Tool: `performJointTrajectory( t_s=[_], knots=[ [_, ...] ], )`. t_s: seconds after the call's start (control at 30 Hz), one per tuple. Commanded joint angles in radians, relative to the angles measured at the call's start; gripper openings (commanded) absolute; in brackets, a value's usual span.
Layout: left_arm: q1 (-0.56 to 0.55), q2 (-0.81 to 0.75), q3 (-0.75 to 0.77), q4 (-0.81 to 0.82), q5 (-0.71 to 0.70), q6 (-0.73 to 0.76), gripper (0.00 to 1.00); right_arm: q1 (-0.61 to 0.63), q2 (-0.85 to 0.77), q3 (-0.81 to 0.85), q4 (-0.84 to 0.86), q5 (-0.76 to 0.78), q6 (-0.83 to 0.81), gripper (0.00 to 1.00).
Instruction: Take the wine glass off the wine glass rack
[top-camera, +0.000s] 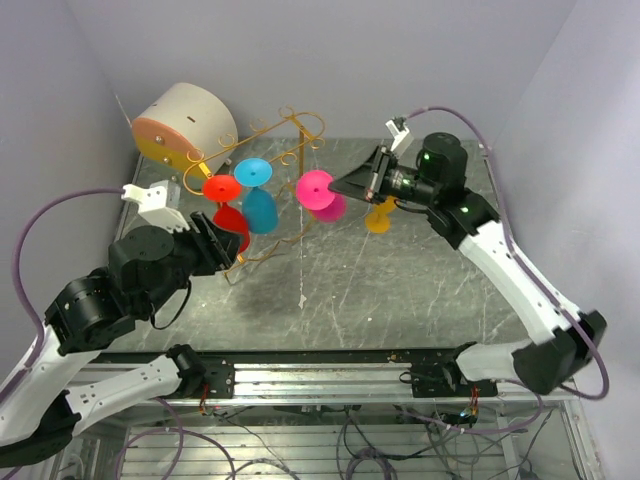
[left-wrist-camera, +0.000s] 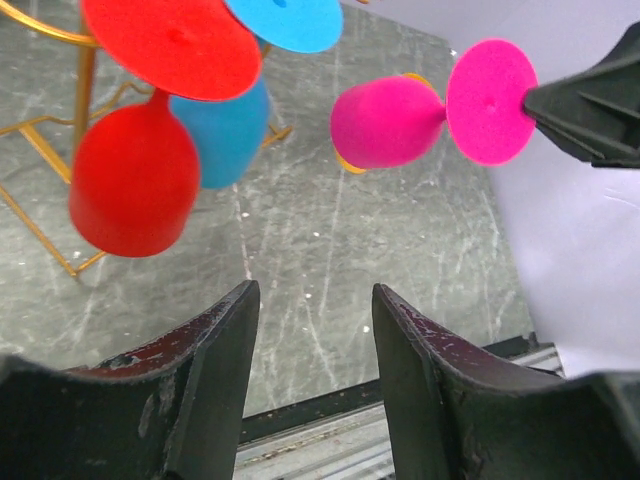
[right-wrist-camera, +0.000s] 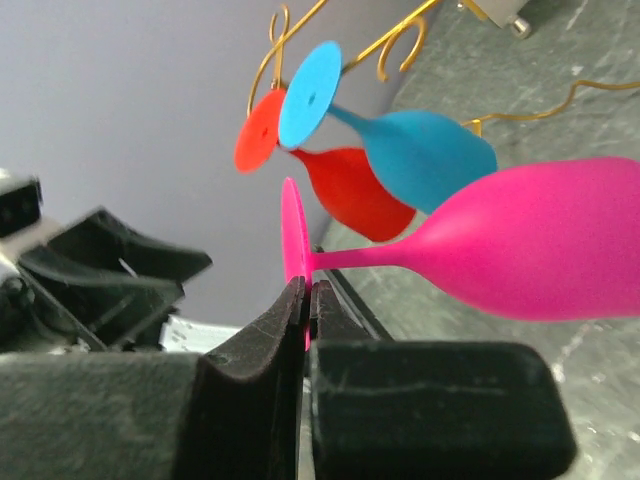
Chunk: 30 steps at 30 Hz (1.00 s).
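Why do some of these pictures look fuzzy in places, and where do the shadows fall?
Overhead view: soft, even light, with a dim shadow on the table near the gold rack. Right wrist view: the pink glass is sharp, while the other arm at left looks blurred. Left wrist view: the red glass is a little blurred, without glare.

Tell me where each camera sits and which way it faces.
Top external: above and behind the robot, looking down on the table and wine glass rack; both arms show.
Left wrist: on the left arm, facing right toward the pink wine glass; own open jaws below.
Right wrist: on the right arm, facing left along own shut jaws pinching that glass's foot.
Shared: all show the pink wine glass; each wrist view shows the other arm's jaws.
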<state>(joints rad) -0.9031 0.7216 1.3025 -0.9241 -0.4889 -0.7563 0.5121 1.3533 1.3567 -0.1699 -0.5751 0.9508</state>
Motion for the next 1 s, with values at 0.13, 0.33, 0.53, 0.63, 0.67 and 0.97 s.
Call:
performJointTrajectory(
  t_s=[0.13,0.33,0.53,0.63,0.67,0.97],
  knots=[
    [-0.002,0.048,0.007,0.213,0.188,-0.114,0.61,0.103,-0.24,0.016,-0.393,0.274,-0.539,0.0],
    [-0.004,0.147,0.02,0.278,0.314,-0.317,0.64,0.145,-0.366,0.026,-0.452,0.509,-0.744,0.0],
    [-0.003,0.212,-0.044,0.436,0.503,-0.532,0.64,0.157,-0.433,-0.034,-0.377,0.597,-0.896,0.0],
    [-0.003,0.232,-0.036,0.453,0.506,-0.562,0.65,0.2,-0.414,-0.015,-0.39,0.709,-0.942,0.0],
    [-0.004,0.239,-0.024,0.443,0.498,-0.563,0.65,0.216,-0.408,-0.009,-0.39,0.746,-0.958,0.0],
    [-0.002,0.277,-0.044,0.469,0.48,-0.614,0.65,0.45,-0.408,-0.008,-0.329,0.981,-1.192,0.0]
  ],
)
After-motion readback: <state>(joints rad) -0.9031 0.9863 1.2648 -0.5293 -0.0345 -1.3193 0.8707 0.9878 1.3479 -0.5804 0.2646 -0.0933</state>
